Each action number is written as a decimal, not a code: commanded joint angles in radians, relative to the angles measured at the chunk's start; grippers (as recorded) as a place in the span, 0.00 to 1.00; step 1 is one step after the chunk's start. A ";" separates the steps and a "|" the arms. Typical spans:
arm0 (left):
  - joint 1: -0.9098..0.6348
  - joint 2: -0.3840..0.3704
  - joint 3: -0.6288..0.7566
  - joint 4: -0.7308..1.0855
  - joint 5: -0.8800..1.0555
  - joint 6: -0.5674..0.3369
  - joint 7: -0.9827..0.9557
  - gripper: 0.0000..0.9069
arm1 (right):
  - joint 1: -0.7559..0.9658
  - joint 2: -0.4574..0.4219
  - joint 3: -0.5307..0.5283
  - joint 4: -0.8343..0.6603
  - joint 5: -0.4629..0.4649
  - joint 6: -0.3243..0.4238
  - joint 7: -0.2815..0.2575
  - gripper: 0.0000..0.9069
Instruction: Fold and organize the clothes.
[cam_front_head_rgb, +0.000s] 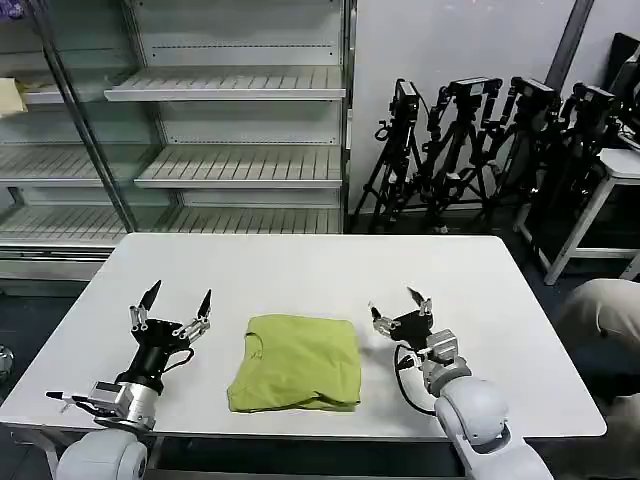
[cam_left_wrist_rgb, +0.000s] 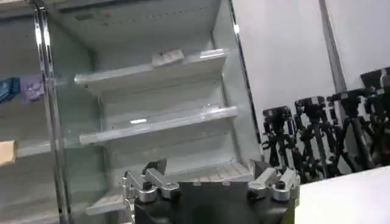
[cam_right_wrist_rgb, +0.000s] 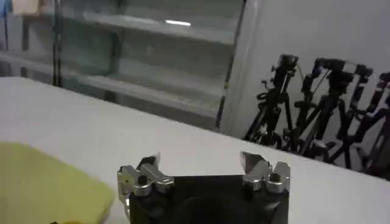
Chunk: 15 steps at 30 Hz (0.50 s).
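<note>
The clothes, a lime yellow-green T-shirt (cam_front_head_rgb: 297, 362), lie folded into a compact rectangle near the front of the white table (cam_front_head_rgb: 300, 270). Its neck opening faces my left side. My left gripper (cam_front_head_rgb: 178, 299) is raised to the left of the shirt, open, fingers pointing up and away, holding nothing. My right gripper (cam_front_head_rgb: 398, 305) hovers just right of the shirt, open and empty. In the right wrist view the shirt's edge (cam_right_wrist_rgb: 42, 182) lies beside my open right gripper (cam_right_wrist_rgb: 201, 163). In the left wrist view my left gripper (cam_left_wrist_rgb: 208, 170) points toward the shelves.
A glass-fronted shelving unit (cam_front_head_rgb: 230, 120) stands behind the table. Several camera tripods (cam_front_head_rgb: 480, 140) lean against the wall at the back right. Another white table (cam_front_head_rgb: 615, 175) is at the far right. Bare tabletop lies behind and around the shirt.
</note>
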 joint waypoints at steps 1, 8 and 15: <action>-0.044 0.008 0.021 0.020 0.002 -0.015 0.028 1.00 | -0.029 -0.001 0.039 0.073 -0.017 0.077 0.077 1.00; -0.078 0.031 0.032 0.058 0.000 -0.021 0.035 1.00 | -0.026 0.005 0.044 0.086 -0.015 0.103 0.088 1.00; -0.087 0.020 0.031 0.076 -0.002 -0.024 0.042 1.00 | -0.043 -0.010 0.060 0.097 -0.014 0.124 0.112 1.00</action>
